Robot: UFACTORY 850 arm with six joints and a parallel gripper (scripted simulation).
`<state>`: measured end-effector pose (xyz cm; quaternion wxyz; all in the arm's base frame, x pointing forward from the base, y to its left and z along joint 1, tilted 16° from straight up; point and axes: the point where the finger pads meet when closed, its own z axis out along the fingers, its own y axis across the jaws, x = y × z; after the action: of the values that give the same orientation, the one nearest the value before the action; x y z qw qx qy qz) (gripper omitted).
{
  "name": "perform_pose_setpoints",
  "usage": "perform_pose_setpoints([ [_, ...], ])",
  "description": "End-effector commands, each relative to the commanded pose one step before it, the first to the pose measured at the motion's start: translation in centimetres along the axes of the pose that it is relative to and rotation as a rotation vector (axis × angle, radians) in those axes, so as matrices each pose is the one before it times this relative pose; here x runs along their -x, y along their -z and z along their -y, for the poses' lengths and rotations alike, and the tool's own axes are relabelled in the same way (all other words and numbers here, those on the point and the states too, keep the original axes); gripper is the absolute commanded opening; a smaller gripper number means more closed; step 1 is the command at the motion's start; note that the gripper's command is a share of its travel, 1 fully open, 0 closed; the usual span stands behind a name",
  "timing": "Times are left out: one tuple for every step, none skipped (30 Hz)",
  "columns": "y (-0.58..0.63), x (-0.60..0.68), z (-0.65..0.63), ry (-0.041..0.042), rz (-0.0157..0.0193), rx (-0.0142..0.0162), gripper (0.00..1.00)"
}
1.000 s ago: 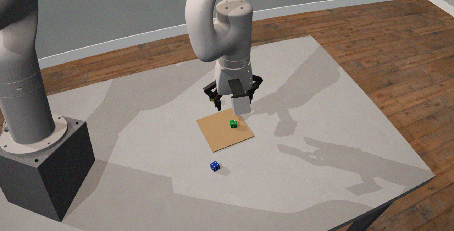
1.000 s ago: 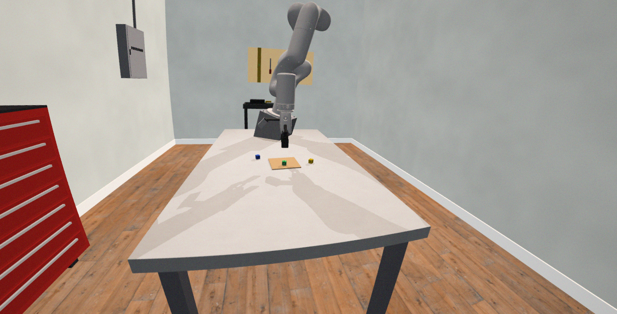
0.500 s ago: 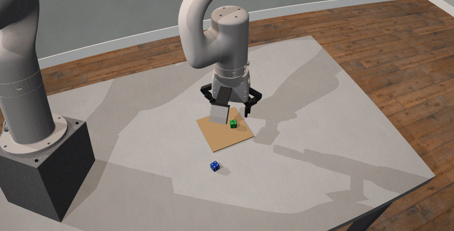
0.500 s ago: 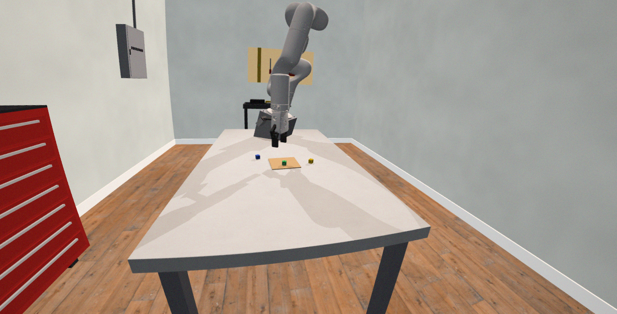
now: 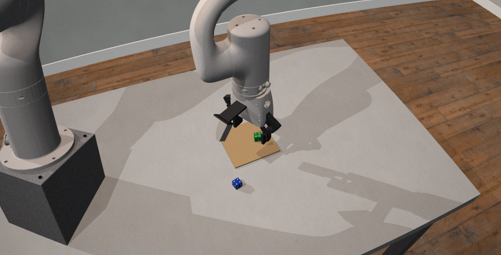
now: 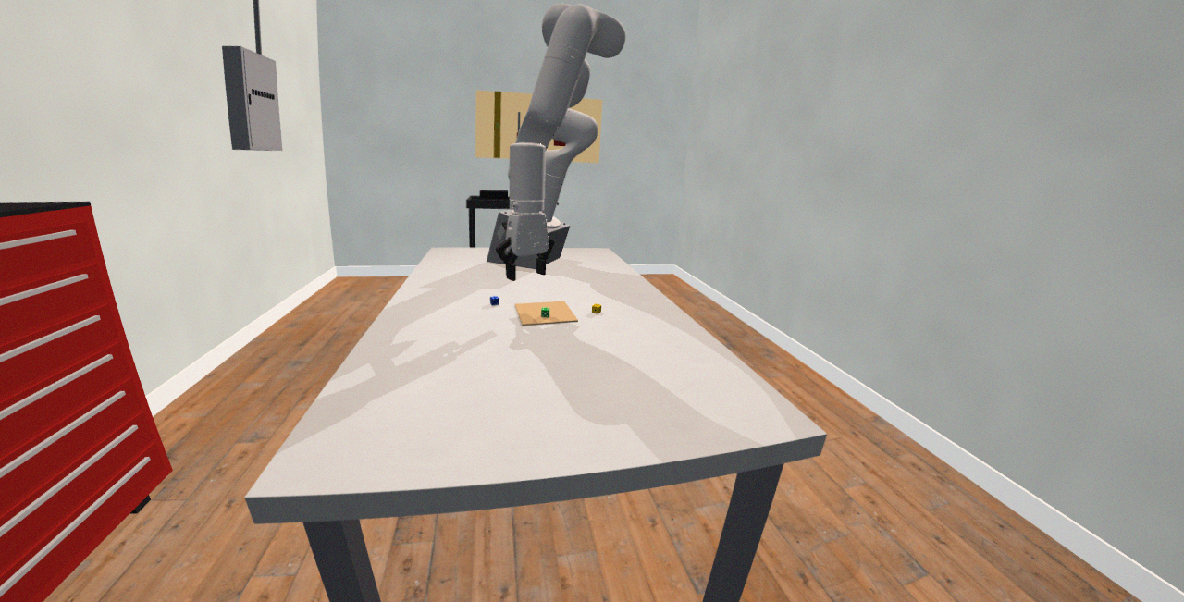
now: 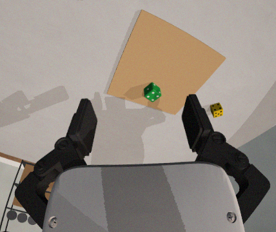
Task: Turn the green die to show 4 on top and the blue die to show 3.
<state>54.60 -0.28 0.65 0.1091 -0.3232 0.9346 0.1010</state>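
The green die (image 5: 257,136) (image 6: 544,313) (image 7: 152,92) lies flat on the tan mat (image 5: 241,151) (image 6: 528,317) (image 7: 170,48), with 4 on top. The blue die (image 5: 236,183) (image 6: 494,301) lies on the table beside the mat, outside the wrist view; its top pips are too small to read surely. The yellow die (image 6: 596,308) (image 7: 216,109) lies on the table off the mat's other side and is hidden in the top view. My gripper (image 5: 251,130) (image 6: 525,272) (image 7: 138,107) is open and empty, above the table and mat, touching no die. The mat lies flat.
The arm's base block (image 5: 52,197) stands on the table (image 5: 157,183) (image 6: 463,433) at the left in the top view. A red drawer cabinet (image 6: 57,333) stands on the floor beside the table. Arm shadows fall across the table and part of the mat.
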Motion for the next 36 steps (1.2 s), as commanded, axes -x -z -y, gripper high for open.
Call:
perform_pose_setpoints([
  [-0.046,-0.849,0.388,-0.17163,-0.01422,0.00594,1.00],
  [-0.025,-0.193,0.103,-0.03694,0.00007,0.00002,1.00],
  [-0.022,-0.167,0.097,-0.03259,0.00006,0.00001,1.00],
  [-0.026,-0.191,0.118,-0.03789,0.00006,0.00000,1.00],
  [-0.024,-0.180,0.119,-0.03637,0.00006,0.00000,1.00],
  [-0.024,-0.177,0.126,-0.03671,0.00006,-0.00001,1.00],
  [-0.003,-0.021,0.016,-0.00451,0.00001,0.00000,1.00],
  [-0.044,-0.315,0.241,-0.06703,0.00010,-0.00004,1.00],
  [-0.022,-0.154,0.133,-0.03439,0.00005,-0.00003,1.00],
  [0.000,0.000,0.000,0.00000,0.00000,0.00000,1.00],
  [0.000,0.000,0.000,0.00000,0.00000,0.00000,1.00],
  [-0.009,-0.063,0.058,-0.01452,0.00002,-0.00001,1.00],
  [-0.071,-0.474,0.444,-0.11008,0.00015,-0.00014,1.00],
  [-0.003,-0.021,0.024,-0.00541,0.00001,-0.00001,1.00],
  [-0.023,-0.137,0.159,-0.03567,0.00005,-0.00006,1.00],
  [-0.019,-0.114,0.141,-0.03065,0.00004,-0.00006,1.00],
  [-0.024,-0.139,0.182,-0.03885,0.00006,-0.00008,1.00],
  [-0.006,-0.031,0.043,-0.00897,0.00001,-0.00002,1.00],
  [-0.040,-0.219,0.312,-0.06469,0.00010,-0.00015,1.00],
  [-0.020,-0.103,0.166,-0.03319,0.00005,-0.00009,1.00],
  [-0.009,-0.041,0.071,-0.01401,0.00002,-0.00004,1.00],
  [-0.032,-0.152,0.270,-0.05269,0.00009,-0.00015,1.00],
  [-0.022,-0.097,0.193,-0.03681,0.00007,-0.00011,1.00],
  [-0.011,-0.047,0.103,-0.01928,0.00004,-0.00006,1.00],
  [-0.029,-0.117,0.264,-0.04914,0.00010,-0.00016,1.00],
  [-0.021,-0.076,0.195,-0.03568,0.00008,-0.00013,1.00],
  [0.000,0.000,0.000,0.00000,0.00000,0.00000,1.00],
  [0.000,0.000,0.000,0.00000,0.00000,0.00000,1.00],
  [-0.012,-0.039,0.111,-0.02001,0.00005,-0.00007,1.00],
  [-0.058,-0.189,0.555,-0.10010,0.00025,-0.00039,1.00],
  [-0.014,-0.034,0.143,-0.02514,0.00007,-0.00010,1.00],
  [-0.012,-0.027,0.124,-0.02172,0.00006,-0.00009,1.00],
  [-0.018,-0.036,0.184,-0.03211,0.00010,-0.00014,1.00],
  [-0.009,-0.015,0.090,-0.01568,0.00005,-0.00007,1.00],
  [-0.034,-0.055,0.352,-0.06087,0.00020,-0.00028,1.00],
  [-0.015,-0.016,0.161,-0.02767,0.00010,-0.00013,1.00],
])
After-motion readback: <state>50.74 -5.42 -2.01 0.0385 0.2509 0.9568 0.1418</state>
